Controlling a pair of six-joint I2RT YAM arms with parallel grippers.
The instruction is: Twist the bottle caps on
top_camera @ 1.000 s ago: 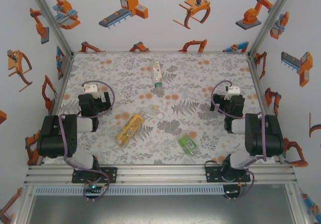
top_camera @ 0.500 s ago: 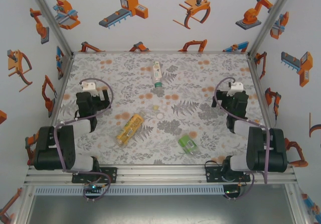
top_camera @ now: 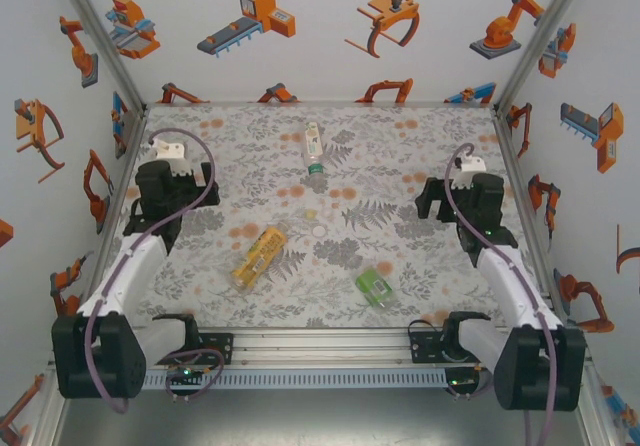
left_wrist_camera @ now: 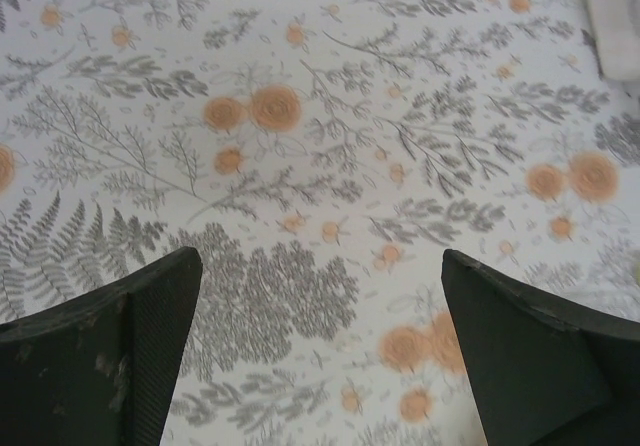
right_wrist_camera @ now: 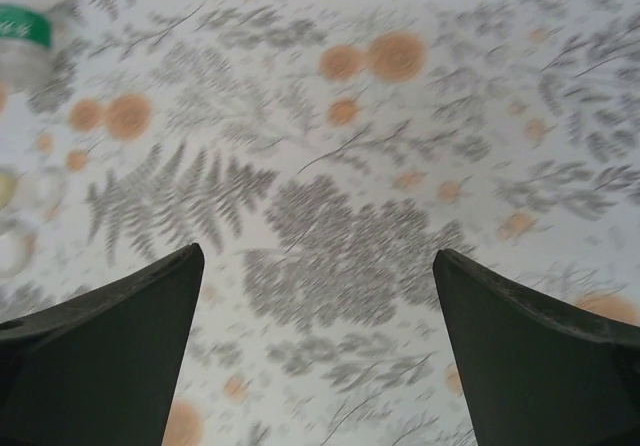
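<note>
From my remote station I see the left gripper [left_wrist_camera: 320, 356] with its jaws wide apart above the flower-print table cover [top_camera: 430, 136], holding nothing. The right gripper [right_wrist_camera: 318, 336] is also spread and empty. Between the arms the orange-yellow bottle [top_camera: 259, 256], the green bottle [top_camera: 375, 288] and the clear bottle [top_camera: 313, 148] lie uncapped. A pale yellow cap [top_camera: 312, 214] and a whitish cap [top_camera: 319, 230] lie loose at the centre.
</note>
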